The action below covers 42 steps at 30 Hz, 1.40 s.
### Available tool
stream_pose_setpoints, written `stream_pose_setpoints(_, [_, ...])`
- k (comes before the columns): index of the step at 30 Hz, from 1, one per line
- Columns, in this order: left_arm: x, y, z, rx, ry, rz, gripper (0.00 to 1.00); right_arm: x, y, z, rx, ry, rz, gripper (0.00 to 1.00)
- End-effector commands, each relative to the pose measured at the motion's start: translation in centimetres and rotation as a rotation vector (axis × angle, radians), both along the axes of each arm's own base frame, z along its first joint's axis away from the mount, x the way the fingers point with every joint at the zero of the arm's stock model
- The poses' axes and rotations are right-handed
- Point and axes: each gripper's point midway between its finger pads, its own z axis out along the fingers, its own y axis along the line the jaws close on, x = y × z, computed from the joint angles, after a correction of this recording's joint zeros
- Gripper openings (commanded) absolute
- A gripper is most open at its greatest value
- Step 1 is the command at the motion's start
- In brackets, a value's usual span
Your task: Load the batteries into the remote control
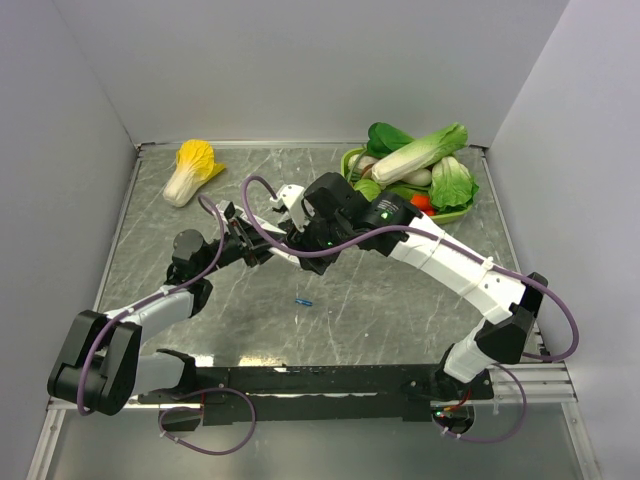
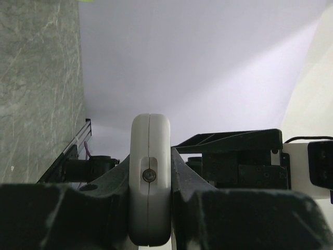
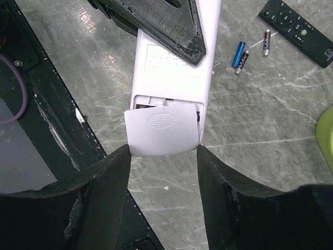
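The remote control (image 3: 174,73) hangs above the table with its plain white back up. My left gripper (image 2: 150,159) is shut on it edge-on, one black finger on each face (image 2: 150,177). The battery cover (image 3: 163,127) has slid partly off the end, leaving a thin gap of compartment. My right gripper (image 3: 163,148) brackets that cover, its fingertips (image 3: 125,153) touching both near corners. A blue battery (image 3: 239,52) lies on the marble beside two darker cells (image 3: 266,41). Another blue battery (image 1: 304,301) lies on the table in front of the arms.
A slim black remote (image 3: 299,26) lies past the loose cells. A green basket (image 1: 450,213) heaped with toy vegetables stands at the back right, and a yellow cabbage (image 1: 195,170) at the back left. Grey walls close in three sides.
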Motion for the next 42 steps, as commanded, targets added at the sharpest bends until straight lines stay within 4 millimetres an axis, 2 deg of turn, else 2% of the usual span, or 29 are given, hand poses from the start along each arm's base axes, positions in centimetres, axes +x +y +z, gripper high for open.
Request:
stream_pose_setpoints(1, [0.0, 0.0, 2.5, -0.027, -0.088, 0.011, 0.01, 0.3, 0.6, 0.8, 0.012, -0.016, -0.012, 0.57])
stream_pose_setpoints(8, [0.0, 0.1, 2.6, -0.023, -0.094, 0.021, 0.01, 0.2, 0.7, 0.8, 0.011, -0.01, -0.024, 0.51])
stream_pose_setpoints(19, [0.2, 0.0, 2.8, 0.016, -0.116, 0.048, 0.01, 0.0, 1.7, 0.8, 0.002, 0.004, -0.071, 0.48])
stream_pose_setpoints(27, [0.1, 0.1, 2.9, 0.01, -0.118, 0.063, 0.01, 0.3, 1.8, 0.1, -0.035, 0.007, -0.11, 0.48])
stream_pose_setpoints(31, [0.1, 0.1, 2.9, 0.013, -0.119, 0.068, 0.01, 0.3, 2.2, 0.4, -0.001, 0.035, -0.164, 0.47])
stream_pose_setpoints(42, [-0.4, 0.0, 3.2, 0.005, -0.136, 0.061, 0.01, 2.1, 2.0, 0.8, 0.008, -0.021, -0.264, 0.44])
